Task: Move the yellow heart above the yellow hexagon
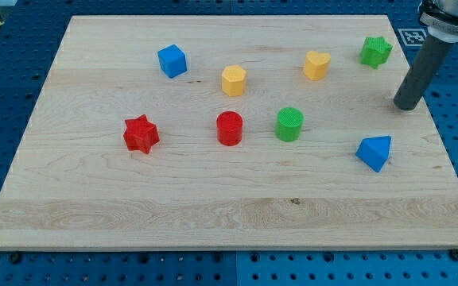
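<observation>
Rod and eight blocks on a wooden worktop

The dark rod stands at the far right, my tip resting on bare wood, right of the yellow heart and well apart from it; the tool is a plain rod, with no jaws to spread or press together. The yellow heart sits far right of centre, level with and right of the yellow hexagon. A green star lies just beyond my tip, a blue triangular block nearer. Centre: green cylinder, red cylinder. Left: red star, blue cube.
</observation>
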